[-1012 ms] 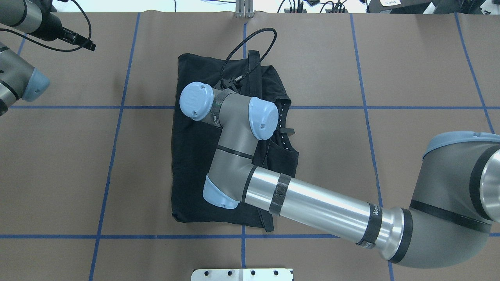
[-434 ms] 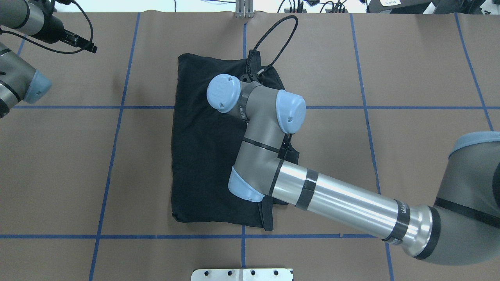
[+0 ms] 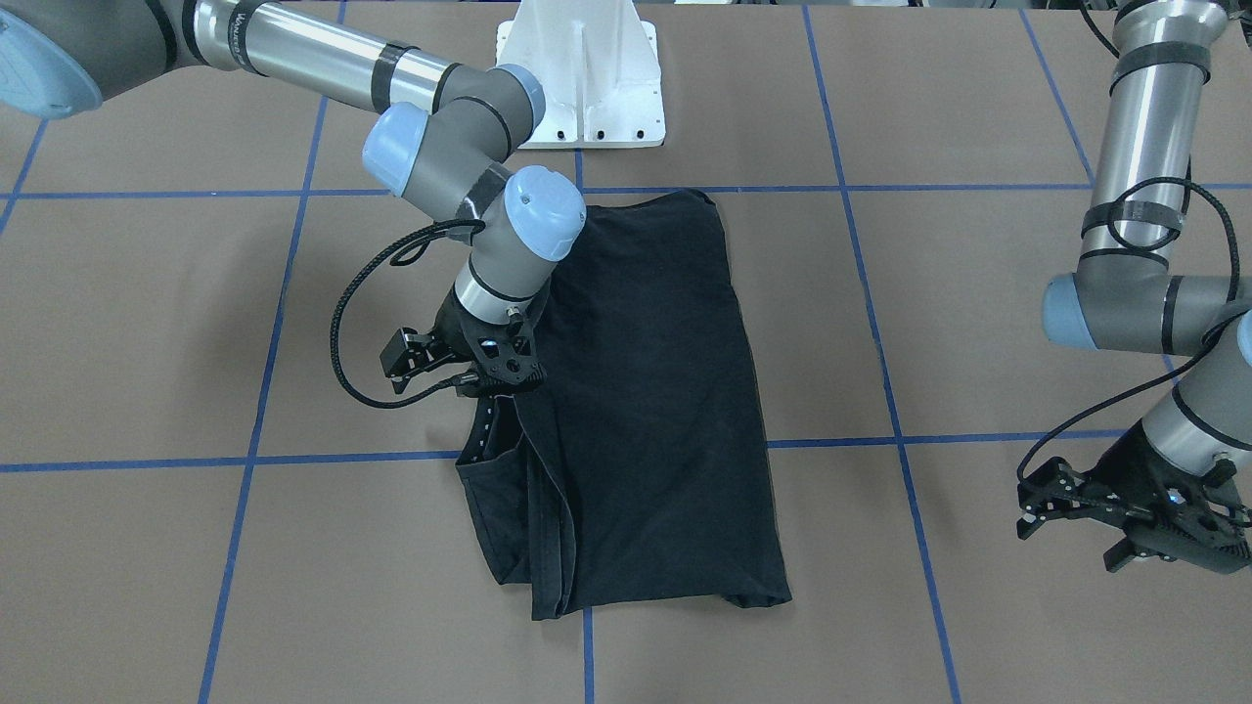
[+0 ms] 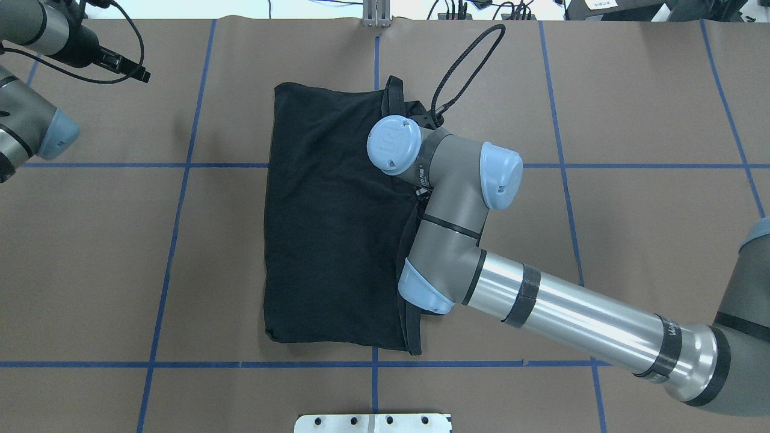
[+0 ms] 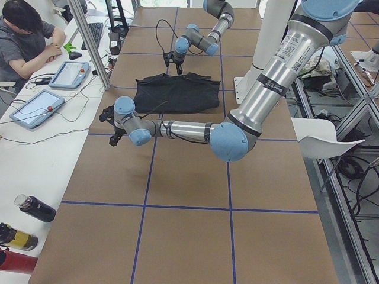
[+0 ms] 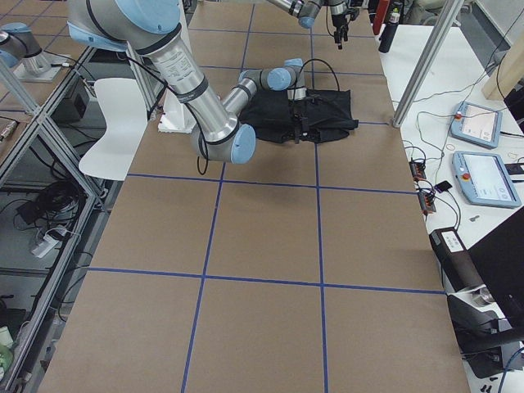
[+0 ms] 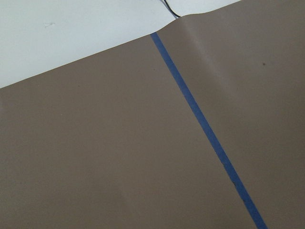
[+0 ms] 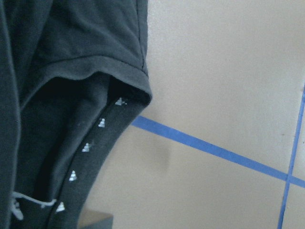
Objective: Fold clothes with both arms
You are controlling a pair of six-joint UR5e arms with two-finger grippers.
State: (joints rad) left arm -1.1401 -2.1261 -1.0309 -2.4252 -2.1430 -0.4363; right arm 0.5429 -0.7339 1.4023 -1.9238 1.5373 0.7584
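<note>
The clothes are one black T-shirt (image 3: 646,391), folded into a long rectangle with its plain side up, lying flat mid-table (image 4: 331,228). My right gripper (image 3: 501,386) hangs just above the shirt's edge on the robot's right. It is by the collar and sleeve hem (image 8: 95,71) and looks open with no cloth in it. In the overhead view its own wrist (image 4: 394,144) hides it. My left gripper (image 3: 1169,552) hovers over bare table far off to the shirt's other side. It looks open and empty, and its wrist view shows the brown cover, blue tape (image 7: 205,129), and a white surface with a black cable past the cover's edge.
The white pedestal base (image 3: 585,78) stands behind the shirt. Blue tape lines (image 4: 180,180) grid the brown cover. A person (image 5: 26,35) sits at a side table with tablets (image 5: 32,109), beyond the far edge. Bottles (image 5: 35,208) lie there too.
My right wrist has swung from over the shirt's middle to its edge on the robot's right. The shirt has stayed flat and in place. The left arm has barely moved.
</note>
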